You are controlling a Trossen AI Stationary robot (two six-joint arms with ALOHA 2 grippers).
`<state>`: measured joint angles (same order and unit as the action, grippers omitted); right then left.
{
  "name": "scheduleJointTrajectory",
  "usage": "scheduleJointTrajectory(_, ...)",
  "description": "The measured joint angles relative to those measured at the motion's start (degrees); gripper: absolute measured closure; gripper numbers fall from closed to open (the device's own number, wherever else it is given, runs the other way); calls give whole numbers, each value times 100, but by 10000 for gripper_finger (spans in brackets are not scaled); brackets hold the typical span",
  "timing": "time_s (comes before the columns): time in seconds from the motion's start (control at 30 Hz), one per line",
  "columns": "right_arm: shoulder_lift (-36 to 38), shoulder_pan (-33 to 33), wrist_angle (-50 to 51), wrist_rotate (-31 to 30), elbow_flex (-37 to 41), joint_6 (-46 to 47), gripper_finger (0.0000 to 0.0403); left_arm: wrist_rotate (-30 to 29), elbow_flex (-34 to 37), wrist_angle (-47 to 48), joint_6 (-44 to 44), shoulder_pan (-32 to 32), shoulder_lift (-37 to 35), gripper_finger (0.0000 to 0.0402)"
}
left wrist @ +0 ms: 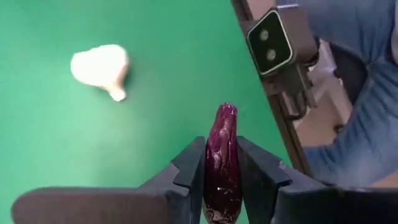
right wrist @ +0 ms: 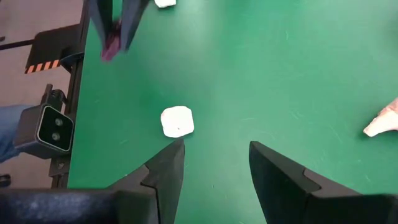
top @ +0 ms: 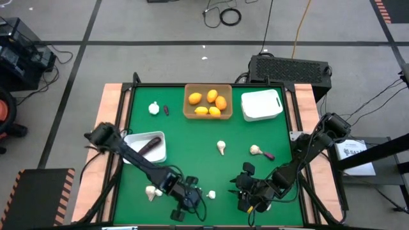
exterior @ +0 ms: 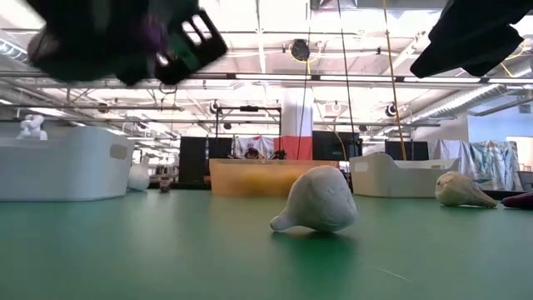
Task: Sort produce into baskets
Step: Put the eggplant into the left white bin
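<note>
My left gripper (top: 190, 202) is near the table's front edge and is shut on a dark purple piece (left wrist: 222, 127). My right gripper (top: 246, 193) is open and empty over the mat, with a whitish garlic bulb (right wrist: 178, 121) just past its fingers (right wrist: 166, 163). The tan basket (top: 189, 110) at the back holds several orange and yellow fruits (top: 211, 96). One white basket (top: 262, 105) stands to its right. The other white basket (top: 160, 137), at the left, holds a purple piece (top: 151, 144). More garlic bulbs (top: 221, 147) and purple pieces (top: 269, 155) lie on the mat. My left gripper pinches the purple piece by its two long sides (left wrist: 221, 163) between the two fingers. The piece lies along the fingers and one end (left wrist: 225, 112) sticks out past the fingertips. In the right wrist view the fingers point down, with the piece (right wrist: 110, 45) hanging clear of the mat.
Garlic bulbs lie at the front left (top: 151, 191), far left (top: 153, 108) and right of centre (top: 255, 150). A small purple piece (top: 166, 110) lies at the far left. A camera (left wrist: 272, 43) sits at the table's near edge, with a person's leg (left wrist: 367, 124) beyond it.
</note>
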<state>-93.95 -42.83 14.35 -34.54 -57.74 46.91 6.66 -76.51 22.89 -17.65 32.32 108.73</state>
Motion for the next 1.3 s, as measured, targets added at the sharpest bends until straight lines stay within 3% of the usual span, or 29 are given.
scheduleJointTrajectory(0.23, 0, -2, -11, 1, 0, 22, 232, -871, -2, 1658, -26, -31, -1118, 316)
scheduleJointTrajectory(0.43, 0, 0, -11, 0, 0, 22, 232, -1969, -2, 3450, -667, -184, -1874, 316)
scheduleJointTrajectory(0.57, 2, -1, -17, 1, 0, 27, 232, -2361, -2, 4495, -1105, -337, -2187, 316)
scheduleJointTrajectory(0.77, 2, 0, -32, 0, -1, 25, 232, -2484, -2, 5614, -1664, -573, -2447, 316)
scheduleJointTrajectory(0.93, 2, -2, -33, 0, -2, 25, 232, -2490, 131, 5880, -1850, -721, -2584, 316)
scheduleJointTrajectory(1.3, 2, -2, -39, 4, 0, 39, 232, -1990, 1672, 5826, -2993, -879, -3492, 316)
